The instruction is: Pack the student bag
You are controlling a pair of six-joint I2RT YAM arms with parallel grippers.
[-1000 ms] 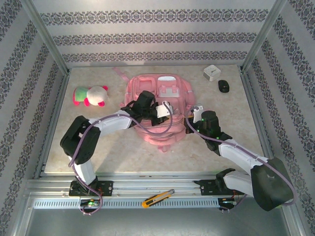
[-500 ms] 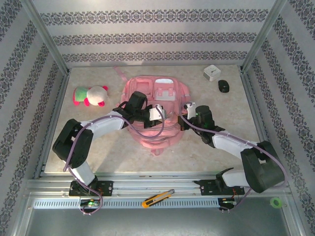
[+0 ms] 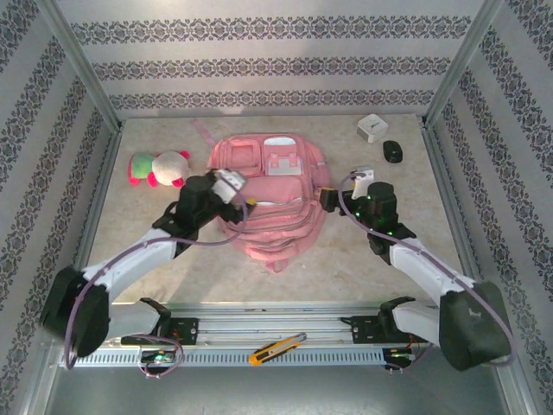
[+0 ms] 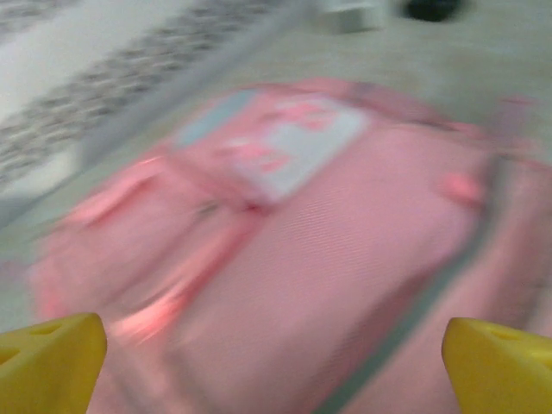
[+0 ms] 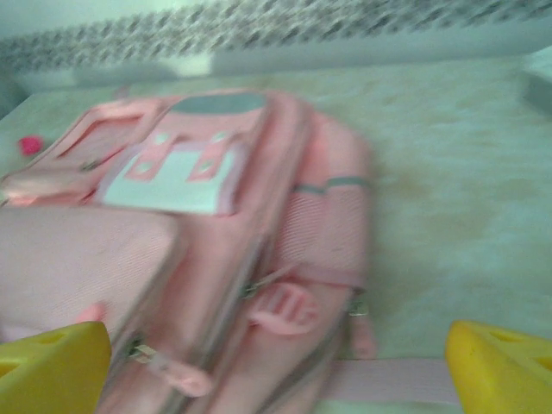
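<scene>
The student bag (image 3: 270,194) is a big pink backpack lying flat mid-table, its white-patched pockets toward the back wall. My left gripper (image 3: 238,194) sits at the bag's left edge, and my right gripper (image 3: 327,201) at its right edge. In the left wrist view the yellow fingertips (image 4: 47,362) stand far apart over blurred pink bag fabric (image 4: 328,259), with nothing between them. The right wrist view shows the same wide gap between fingertips (image 5: 52,366), over the bag's side with zip pulls (image 5: 285,310) and a strap. Both grippers are open.
A pink, green and white plush toy (image 3: 160,167) lies left of the bag. At the back right stand a white box (image 3: 372,127) and a small black object (image 3: 393,151). A yellow utility knife (image 3: 276,347) rests on the front rail.
Both grippers went from shut at the bag's front to open. The left arm swung back to the left, the right moved right, and the bag settled flat, a little farther left.
</scene>
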